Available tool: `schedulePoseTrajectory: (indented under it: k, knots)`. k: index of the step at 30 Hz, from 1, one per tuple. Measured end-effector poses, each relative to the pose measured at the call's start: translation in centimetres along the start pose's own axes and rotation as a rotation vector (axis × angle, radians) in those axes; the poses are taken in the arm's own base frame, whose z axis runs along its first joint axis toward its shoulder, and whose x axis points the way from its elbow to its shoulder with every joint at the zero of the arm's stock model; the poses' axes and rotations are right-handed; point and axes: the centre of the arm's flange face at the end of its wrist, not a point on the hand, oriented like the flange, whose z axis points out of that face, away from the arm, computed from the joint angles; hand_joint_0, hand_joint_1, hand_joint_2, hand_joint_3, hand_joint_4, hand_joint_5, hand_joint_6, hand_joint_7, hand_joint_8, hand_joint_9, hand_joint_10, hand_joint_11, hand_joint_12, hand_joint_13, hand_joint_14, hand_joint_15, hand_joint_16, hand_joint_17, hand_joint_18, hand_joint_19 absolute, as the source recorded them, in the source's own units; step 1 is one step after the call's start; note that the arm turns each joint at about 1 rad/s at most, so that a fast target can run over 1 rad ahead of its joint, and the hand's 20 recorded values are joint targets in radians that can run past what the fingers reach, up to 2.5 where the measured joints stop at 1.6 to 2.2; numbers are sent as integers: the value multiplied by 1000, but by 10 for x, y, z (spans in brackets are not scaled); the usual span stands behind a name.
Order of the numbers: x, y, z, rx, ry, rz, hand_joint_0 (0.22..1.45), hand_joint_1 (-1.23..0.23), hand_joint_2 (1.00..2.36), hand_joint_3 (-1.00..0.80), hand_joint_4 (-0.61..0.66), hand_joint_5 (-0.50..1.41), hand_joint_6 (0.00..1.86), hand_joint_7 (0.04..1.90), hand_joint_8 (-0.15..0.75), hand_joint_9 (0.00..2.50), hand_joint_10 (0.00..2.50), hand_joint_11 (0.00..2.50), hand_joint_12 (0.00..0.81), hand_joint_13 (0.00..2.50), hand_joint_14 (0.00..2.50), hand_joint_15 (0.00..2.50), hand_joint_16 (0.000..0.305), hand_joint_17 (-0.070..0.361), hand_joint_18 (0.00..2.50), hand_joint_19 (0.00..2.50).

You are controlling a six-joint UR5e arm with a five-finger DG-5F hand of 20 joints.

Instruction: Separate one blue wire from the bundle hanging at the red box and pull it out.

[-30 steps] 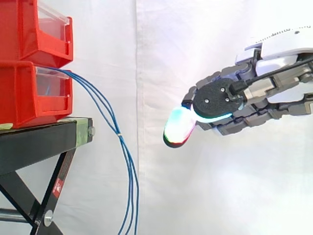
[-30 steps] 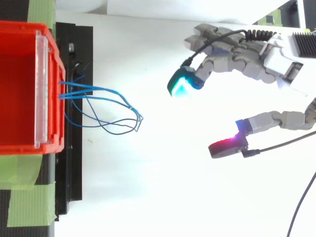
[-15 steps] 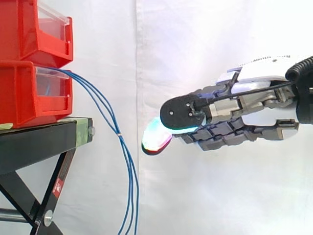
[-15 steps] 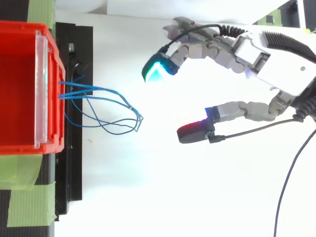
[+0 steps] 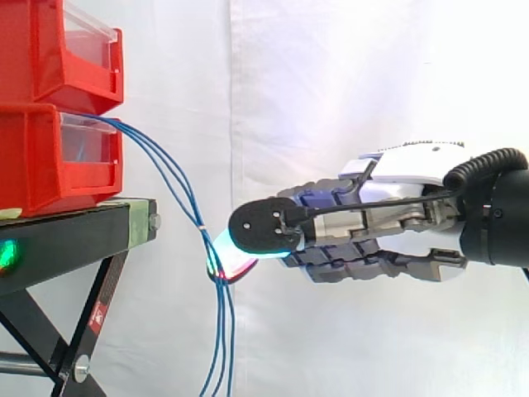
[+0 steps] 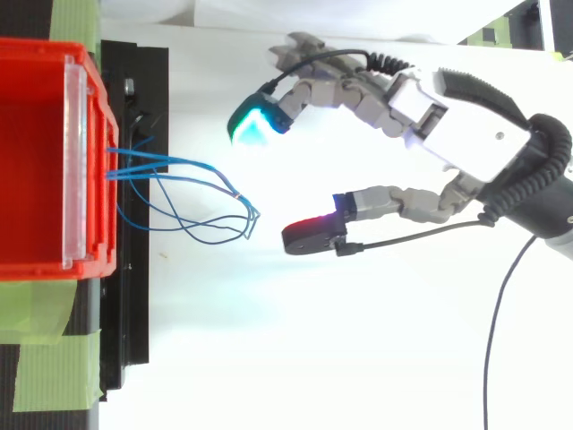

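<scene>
A bundle of thin blue wires [image 5: 186,198] comes out of the lower red bin [image 5: 50,157] and hangs down past the black stand [image 5: 74,227]. From above the blue wires [image 6: 192,202] loop out to the right of the red bin [image 6: 36,152]. My hand [image 5: 364,240] reaches in from the right, open, fingers stretched toward the bundle. In the side view its glowing fingertips [image 5: 235,260] overlap the wires. From above my hand [image 6: 421,116] has its thumb and fingers spread either side of the loops' right end, with a gap to the wires.
A second red bin [image 5: 58,50] is stacked on the lower one. Green tape [image 6: 45,358] holds the stand's surface. A white curtain backs the scene, and open space lies right of the wires.
My hand has moved left toward the wire bundle over the last second, from well clear of it to right beside it. The wires hang as before.
</scene>
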Motion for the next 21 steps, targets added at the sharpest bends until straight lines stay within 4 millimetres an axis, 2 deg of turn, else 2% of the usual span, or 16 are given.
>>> schedulePoseTrajectory:
  k: [13, 21]
  knots:
    - [17, 21, 2, -48, -36, -27, 511, -714, 1000, -500, 203, -225, 503, 883, 237, 249, 0, 0, 339, 136, 1, 45, 62, 140, 18, 55]
    - [18, 23, 1, -45, -45, -25, 541, -725, 1000, -500, 221, -212, 503, 932, 231, 287, 0, 0, 329, 172, 0, 47, 59, 134, 78, 60]
